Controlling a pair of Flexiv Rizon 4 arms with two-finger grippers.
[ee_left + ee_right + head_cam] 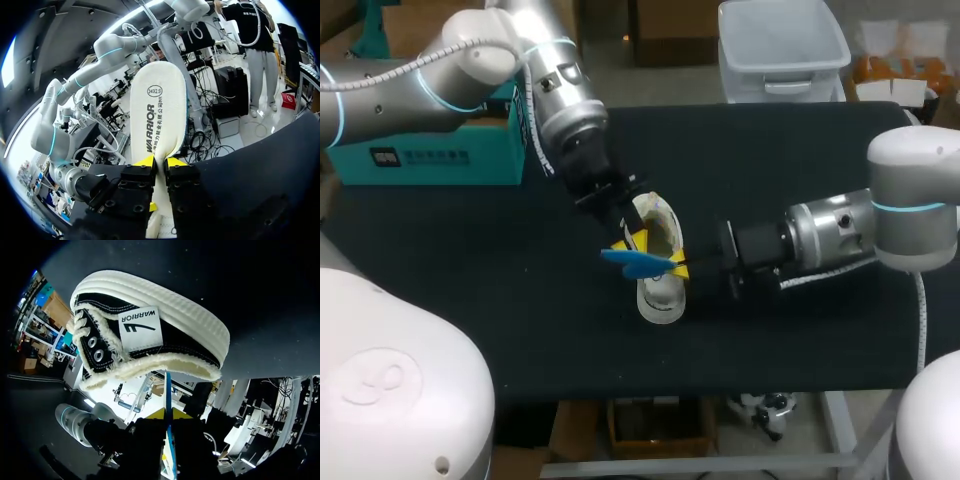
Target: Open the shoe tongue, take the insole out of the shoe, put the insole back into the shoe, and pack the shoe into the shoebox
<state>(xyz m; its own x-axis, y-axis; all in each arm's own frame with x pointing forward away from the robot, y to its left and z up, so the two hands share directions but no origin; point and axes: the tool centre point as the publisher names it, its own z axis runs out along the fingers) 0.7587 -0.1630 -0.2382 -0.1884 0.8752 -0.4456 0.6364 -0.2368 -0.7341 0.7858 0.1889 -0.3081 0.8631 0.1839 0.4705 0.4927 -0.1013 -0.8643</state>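
While both grippers clamp it, the insole (638, 262) hangs clear of the table, over the mouth of the shoe (660, 295) and sticking out past the shoe's side toward my left. Blue underside is up in the head view.

- Left gripper (630, 240): comes down from the far left and its yellow tips are pinched on the insole. In the left wrist view the cream top face of the insole (160, 110) runs out ahead of the left gripper (160, 162), with a short end behind the tips.
- Right gripper (677, 266): comes in level from the right and is closed on the other end. In the right wrist view the insole (167, 385) shows edge-on as a thin blue line between the tips of the right gripper (168, 414).
- Shoe: sole down on the black table (470, 300), about mid-table, rounded white end toward the near edge. In the right wrist view the shoe (150, 325) sits just ahead of the fingers. It is black canvas with a ribbed white sole (175, 305), metal eyelets (95, 347) and a white side tag (139, 327).
- Teal shoebox (430, 155): at the far-left corner, behind the left arm (560, 100) and well apart from the shoe.
- Right arm (840, 230): lies across the right side of the table.
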